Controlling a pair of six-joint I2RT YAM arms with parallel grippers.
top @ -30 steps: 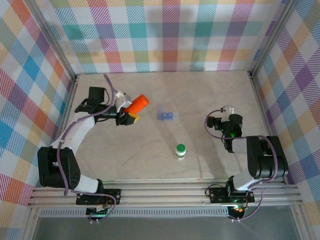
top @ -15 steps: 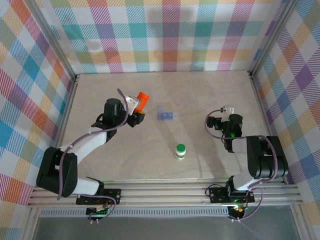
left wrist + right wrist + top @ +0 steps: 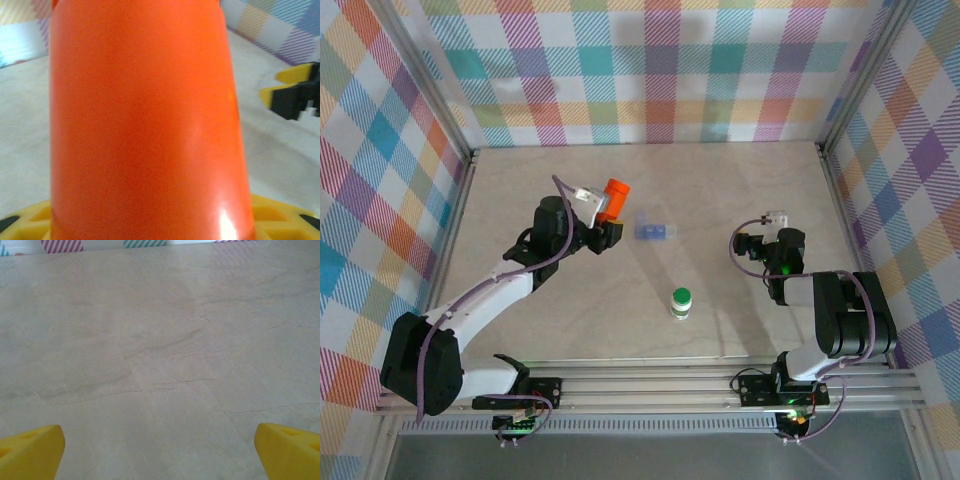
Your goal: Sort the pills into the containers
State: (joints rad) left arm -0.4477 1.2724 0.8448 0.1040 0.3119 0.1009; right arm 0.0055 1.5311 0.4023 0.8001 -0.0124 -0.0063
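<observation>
My left gripper (image 3: 604, 213) is shut on an orange pill bottle (image 3: 614, 194), held above the table left of centre. Up close in the left wrist view, the orange bottle (image 3: 145, 120) stands upright between the yellow finger bases and hides the fingertips. A small blue pill container (image 3: 653, 231) lies on the table just right of the bottle. Nearer the front, a white bottle with a green cap (image 3: 681, 301) stands upright. My right gripper (image 3: 756, 246) rests low at the right, open, and its yellow fingertips (image 3: 35, 450) have only bare table between them.
The marble-look tabletop (image 3: 720, 190) is fenced by checked walls with metal posts on three sides. The two arm bases stand on the rail at the near edge (image 3: 650, 385).
My left arm has swung right and forward with the orange bottle, bringing it closer to the blue container and turning it from tilted to more upright. The right arm has not moved.
</observation>
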